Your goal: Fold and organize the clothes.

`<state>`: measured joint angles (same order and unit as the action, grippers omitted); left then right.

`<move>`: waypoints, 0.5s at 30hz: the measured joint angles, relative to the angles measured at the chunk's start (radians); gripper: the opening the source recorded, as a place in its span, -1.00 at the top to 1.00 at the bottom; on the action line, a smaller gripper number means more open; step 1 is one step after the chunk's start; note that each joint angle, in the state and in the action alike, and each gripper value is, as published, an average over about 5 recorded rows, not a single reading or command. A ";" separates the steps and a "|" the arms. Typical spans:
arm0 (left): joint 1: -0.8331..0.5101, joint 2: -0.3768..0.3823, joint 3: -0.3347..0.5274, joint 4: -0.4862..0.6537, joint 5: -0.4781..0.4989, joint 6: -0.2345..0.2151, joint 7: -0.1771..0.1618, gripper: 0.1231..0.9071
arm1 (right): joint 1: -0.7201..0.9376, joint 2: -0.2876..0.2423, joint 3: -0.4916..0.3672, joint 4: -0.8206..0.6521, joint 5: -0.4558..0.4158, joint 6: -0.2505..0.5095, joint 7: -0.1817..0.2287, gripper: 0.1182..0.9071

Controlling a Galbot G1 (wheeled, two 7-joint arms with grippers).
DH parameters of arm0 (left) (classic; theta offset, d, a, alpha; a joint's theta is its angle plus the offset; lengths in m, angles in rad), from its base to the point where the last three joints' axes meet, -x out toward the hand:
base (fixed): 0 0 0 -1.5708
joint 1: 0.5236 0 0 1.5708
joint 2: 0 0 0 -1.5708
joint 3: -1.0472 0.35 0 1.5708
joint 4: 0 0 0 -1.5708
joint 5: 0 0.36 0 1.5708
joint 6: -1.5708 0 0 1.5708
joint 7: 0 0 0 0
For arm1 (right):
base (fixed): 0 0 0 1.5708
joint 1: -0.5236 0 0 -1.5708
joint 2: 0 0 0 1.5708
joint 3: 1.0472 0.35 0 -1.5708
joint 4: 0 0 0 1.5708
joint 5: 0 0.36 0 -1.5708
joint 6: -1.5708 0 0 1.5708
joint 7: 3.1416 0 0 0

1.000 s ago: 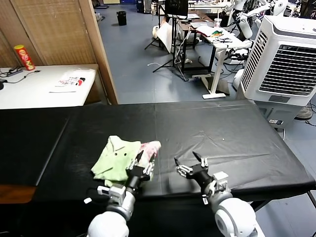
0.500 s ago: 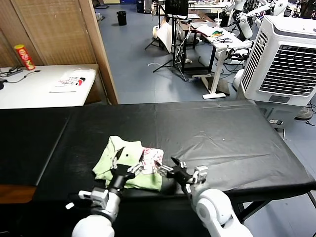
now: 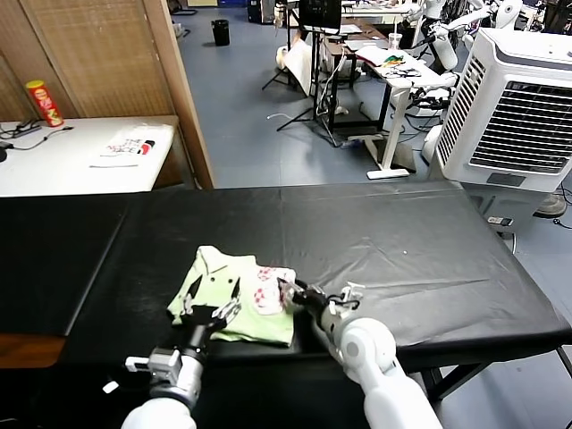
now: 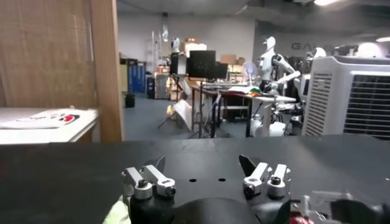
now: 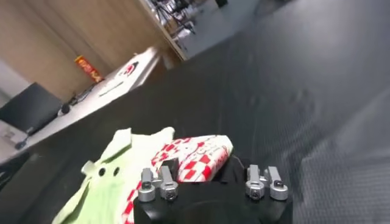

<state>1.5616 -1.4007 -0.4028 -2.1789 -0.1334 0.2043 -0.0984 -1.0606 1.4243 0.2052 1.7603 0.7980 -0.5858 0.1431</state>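
Pale-green soft short-sleeved shirt [image 3: 234, 295] lies half-folded between my spread-fingered left gripper [image 3: 213, 309] and right gripper [image 3: 290, 292], grip untellable at its checked patch; next, another fold.

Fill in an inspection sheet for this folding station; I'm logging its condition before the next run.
Surface: black table cover, wrinkled, draped over a long table.
Job's things: pale green shirt lies folded flat near the front edge, collar and dark buttons up, pink-white checked patch on its right side.
Clutter: nothing seen on the cover besides the shirt.
Grippers: left claw open over the shirt's near edge; right claw at the patch's right edge, grip cannot be told.
Cables: thin wires along both wrists; cords on the white side table.
Surroundings: red can and papers on the side table, large air cooler at right, desks and stands behind.
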 joint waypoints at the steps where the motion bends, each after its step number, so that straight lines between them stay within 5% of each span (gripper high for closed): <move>1: 0.001 -0.003 -0.002 0.002 0.000 -0.002 0.000 -0.72 | 0.008 -0.002 -0.001 -0.009 -0.012 0.006 -0.011 0.24; 7: 0.003 -0.018 -0.005 0.013 0.002 -0.011 -0.001 -0.72 | 0.070 -0.034 -0.018 -0.062 -0.155 0.073 -0.102 0.94; 11: 0.003 -0.024 -0.011 0.015 -0.020 -0.011 -0.001 -0.72 | 0.127 -0.086 -0.032 -0.108 -0.342 0.155 -0.215 0.98; 15: 0.005 -0.023 -0.024 0.021 -0.076 -0.027 -0.004 -0.72 | 0.149 -0.161 -0.036 -0.135 -0.563 0.278 -0.325 0.70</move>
<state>1.5667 -1.4238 -0.4269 -2.1582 -0.2090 0.1773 -0.1024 -0.9118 1.2636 0.1696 1.6252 0.2352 -0.3079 -0.1820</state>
